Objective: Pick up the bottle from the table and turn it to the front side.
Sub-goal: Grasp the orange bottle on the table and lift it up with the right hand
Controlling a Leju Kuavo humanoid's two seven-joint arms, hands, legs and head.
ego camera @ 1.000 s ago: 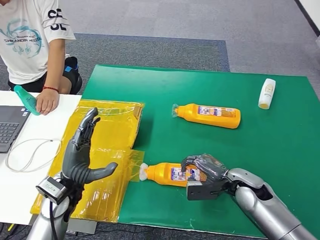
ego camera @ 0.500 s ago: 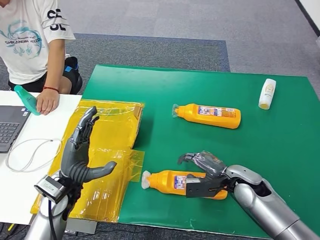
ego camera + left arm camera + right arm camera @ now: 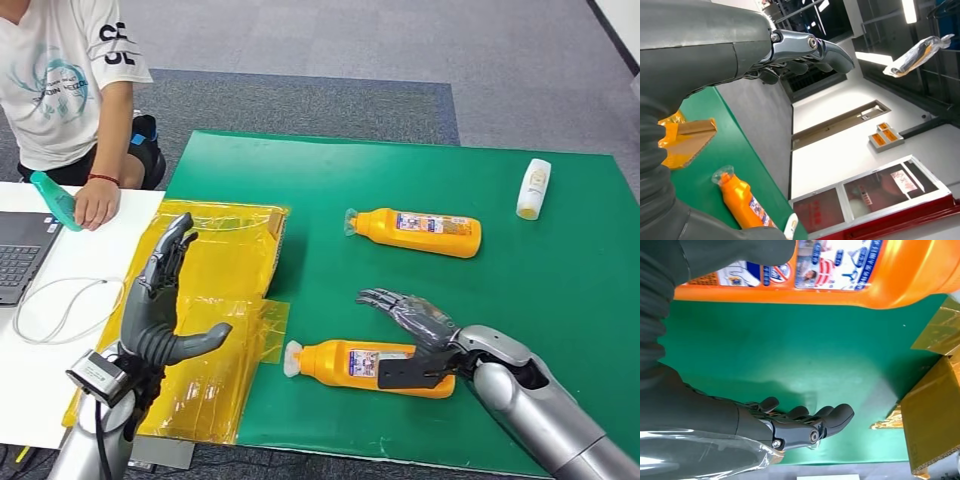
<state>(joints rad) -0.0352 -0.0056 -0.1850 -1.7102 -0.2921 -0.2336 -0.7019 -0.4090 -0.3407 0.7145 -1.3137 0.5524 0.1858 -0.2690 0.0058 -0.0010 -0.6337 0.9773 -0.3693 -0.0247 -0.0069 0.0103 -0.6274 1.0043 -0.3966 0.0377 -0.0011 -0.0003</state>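
Two orange bottles lie on their sides on the green mat [image 3: 453, 170]. The near bottle [image 3: 340, 362] has its clear cap pointing left and its label facing up. My right hand [image 3: 411, 330] is at that bottle's base end, its fingers stretched out flat above it and its thumb lying across the bottle's near side. The right wrist view shows the same bottle [image 3: 866, 275] and the straight fingers [image 3: 802, 425] apart from it. The far bottle [image 3: 415, 231] lies untouched. My left hand [image 3: 162, 300] stands raised and open over the yellow-taped cardboard box, holding nothing.
A cardboard box wrapped in yellow tape covers the mat's left side. A small white bottle [image 3: 533, 187] lies at the far right. On the white table to the left are a laptop [image 3: 19, 255], a cable [image 3: 60, 305], and a person's hand [image 3: 94, 205] holding a teal bottle [image 3: 51, 198].
My right hand has opened: its fingers lifted off the near bottle and straightened. The bottle slid a little toward the front edge and now lies free. The left hand has stayed put.
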